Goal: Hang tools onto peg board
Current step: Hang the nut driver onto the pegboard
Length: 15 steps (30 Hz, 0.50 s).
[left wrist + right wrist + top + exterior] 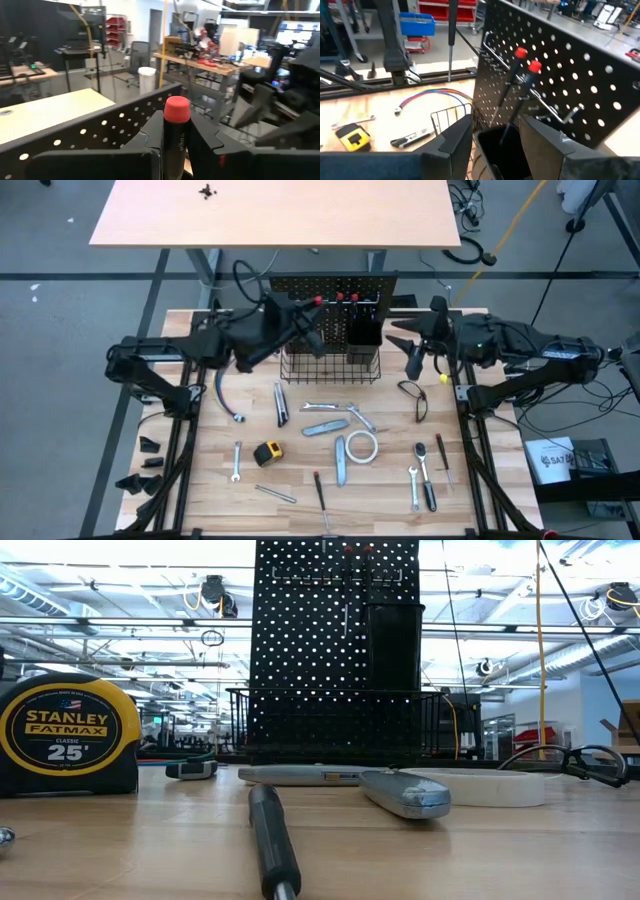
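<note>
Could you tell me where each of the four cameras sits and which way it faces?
High view: above the table, looking down at a slant on the peg board, the tools and both arms.
Low view: at table-top height, looking level past the tape measure to the peg board; no arm shows.
Left wrist view: on the left arm, looking over the board's top edge; the left gripper holds a red-capped screwdriver.
Right wrist view: on the right arm, facing the board; the right gripper stands open.
Shared: the high and right wrist views both show two red-capped screwdrivers on the board.

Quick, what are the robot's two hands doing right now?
Left gripper: shut on a red-capped screwdriver by the peg board.
Right gripper: open, holding nothing.
</note>
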{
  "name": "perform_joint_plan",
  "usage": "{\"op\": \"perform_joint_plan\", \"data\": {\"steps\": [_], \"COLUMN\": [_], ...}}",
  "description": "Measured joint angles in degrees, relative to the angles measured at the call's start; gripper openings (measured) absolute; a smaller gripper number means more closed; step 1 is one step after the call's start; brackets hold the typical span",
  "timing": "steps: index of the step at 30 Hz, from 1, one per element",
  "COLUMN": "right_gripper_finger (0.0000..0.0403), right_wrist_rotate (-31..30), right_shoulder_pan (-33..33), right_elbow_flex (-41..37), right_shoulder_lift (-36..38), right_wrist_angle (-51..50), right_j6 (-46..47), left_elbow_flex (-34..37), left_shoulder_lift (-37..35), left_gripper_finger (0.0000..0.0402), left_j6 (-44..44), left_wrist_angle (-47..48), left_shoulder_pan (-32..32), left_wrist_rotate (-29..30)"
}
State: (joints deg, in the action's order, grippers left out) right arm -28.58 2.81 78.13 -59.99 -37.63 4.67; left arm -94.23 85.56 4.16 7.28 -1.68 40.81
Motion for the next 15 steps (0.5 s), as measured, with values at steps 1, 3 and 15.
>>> {"op": "perform_joint_plan", "data": {"steps": [1, 3, 15], "right_gripper_finger": [0.0156, 0.0156, 0.0155], "right_wrist_rotate": [0.06, 0.05, 0.11], "right_shoulder_pan": [-0.31, -0.92, -3.34], "right_elbow_flex": [0.00, 0.00, 0.00], "right_shoulder_lift": [0.00, 0.00, 0.00], "right_wrist_angle": [-0.45, -1.69, -3.87], "right_j6": [0.30, 0.64, 0.66], "left_elbow_flex": [-0.02, -0.04, -0.05], "left_shoulder_lift": [0.45, 1.42, 6.46], "left_gripper_finger": [0.0047, 0.0047, 0.0047], "left_j6": [-0.02, -0.02, -3.50], "left_wrist_angle": [-0.42, -0.92, -7.97], "left_shoulder_pan": [0.29, 0.61, -1.72], "left_wrist_rotate": [0.47, 1.75, 17.48]}}
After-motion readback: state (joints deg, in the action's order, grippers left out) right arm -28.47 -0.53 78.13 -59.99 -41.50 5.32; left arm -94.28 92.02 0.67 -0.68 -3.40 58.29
